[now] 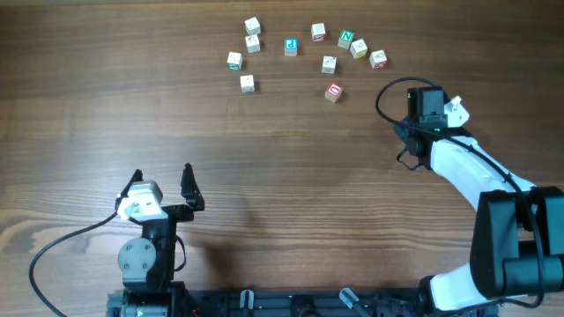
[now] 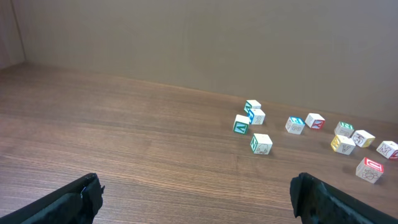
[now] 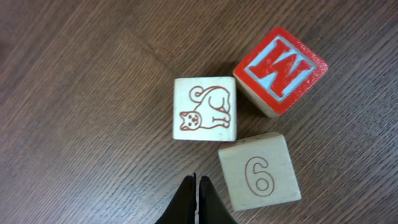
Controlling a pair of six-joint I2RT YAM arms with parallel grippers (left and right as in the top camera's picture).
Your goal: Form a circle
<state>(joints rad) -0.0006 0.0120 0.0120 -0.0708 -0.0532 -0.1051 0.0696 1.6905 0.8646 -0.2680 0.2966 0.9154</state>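
Wooden desk (image 1: 88, 106): at the near edge the left tool (image 1: 162, 172) stands apart, idle. Further out the right tool (image 3: 197, 180), pressed together and empty, points toward the cat block (image 3: 204, 109). Near the far edge the blocks (image 1: 291, 46) lie scattered; next, probably push strays into a ring.

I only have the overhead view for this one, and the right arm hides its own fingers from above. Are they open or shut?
Observer: Shut. The right wrist view shows the right gripper pressed closed, with nothing between its jaws.
Operator: What is in front of it?
Observer: Three blocks close together: a cat block, a red W block and a 6 block.
Operator: Is it touching any of them?
Observer: Not the cat block, since bare table shows between them. Whether it touches the 6 block, I cannot tell.
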